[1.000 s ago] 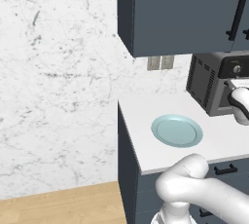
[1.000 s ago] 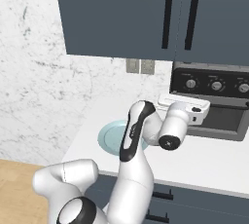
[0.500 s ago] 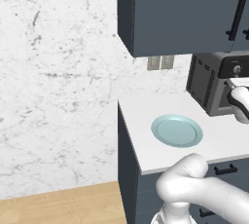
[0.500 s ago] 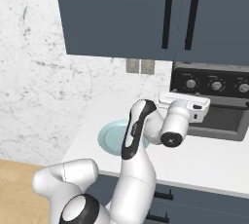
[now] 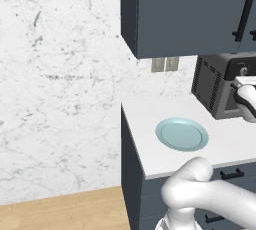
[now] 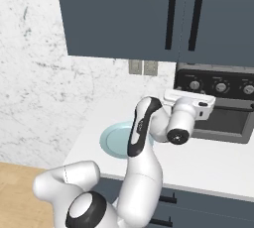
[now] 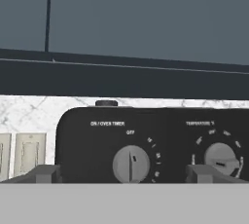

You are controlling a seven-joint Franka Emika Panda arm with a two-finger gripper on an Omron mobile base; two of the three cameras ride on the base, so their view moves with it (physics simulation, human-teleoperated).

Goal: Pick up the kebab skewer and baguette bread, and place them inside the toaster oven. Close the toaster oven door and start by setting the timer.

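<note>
Toaster oven: stands on the worktop at the back, under the wall cabinets.
Oven door: appears shut, flush with the oven front in the right base view.
Plate: light blue, bare; neither skewer nor bread lies on it.
Skewer and bread: judged to be already inside the oven; the glass does not let this be confirmed.
Timer: leftmost knob on the control strip, marker pointing up at "OFF"; not yet set.
Temperature knob: to the timer's right, untouched by the gripper.
Gripper: jaws spread wide, holding nothing, raised level with the control strip and facing the timer, short of it.
Progress: loading and door closing judged complete.
Remaining: close on the timer knob and turn it off "OFF".
</note>
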